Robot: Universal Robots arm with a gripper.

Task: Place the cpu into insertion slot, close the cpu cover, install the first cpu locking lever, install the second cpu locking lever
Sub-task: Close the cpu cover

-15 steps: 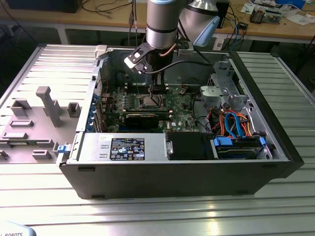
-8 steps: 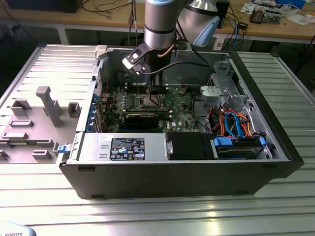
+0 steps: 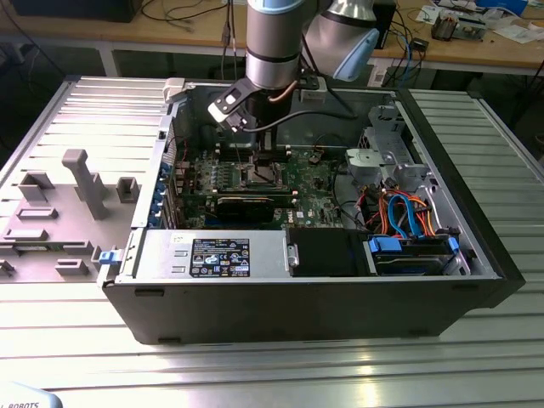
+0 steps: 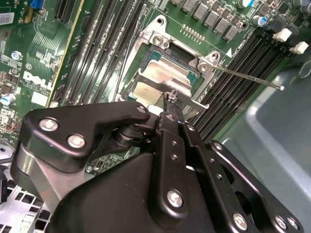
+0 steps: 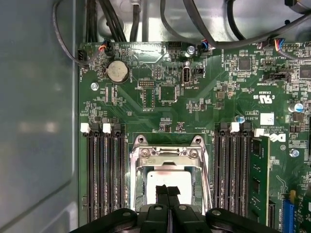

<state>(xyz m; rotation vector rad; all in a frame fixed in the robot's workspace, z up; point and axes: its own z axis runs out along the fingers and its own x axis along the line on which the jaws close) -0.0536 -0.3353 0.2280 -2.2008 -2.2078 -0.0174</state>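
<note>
The insertion slot [image 5: 141,153] sits in the green board between black memory slots. Inside it lies the cpu [image 5: 167,178], its shiny silver top also visible in the second wrist view [image 4: 163,73]. The cpu cover [image 5: 167,156] frames the chip, and its silver edge [image 4: 146,91] is still raised. A thin locking lever [image 4: 248,77] sticks out free from one socket corner. My gripper [image 5: 167,193] is shut, its black fingertips [image 4: 172,99] pressed together at the cover's near edge, touching or just above it. In the exterior view, my gripper [image 3: 257,163] reaches down into the open case above the slot [image 3: 260,177].
Black memory slots [image 5: 104,174] flank the socket on both sides. A long black card [image 3: 246,206] lies in front of the socket. Cables [image 3: 404,212] and a drive cage [image 3: 382,157] fill the case on the exterior view's right. Grey fixtures [image 3: 81,183] stand on the table outside.
</note>
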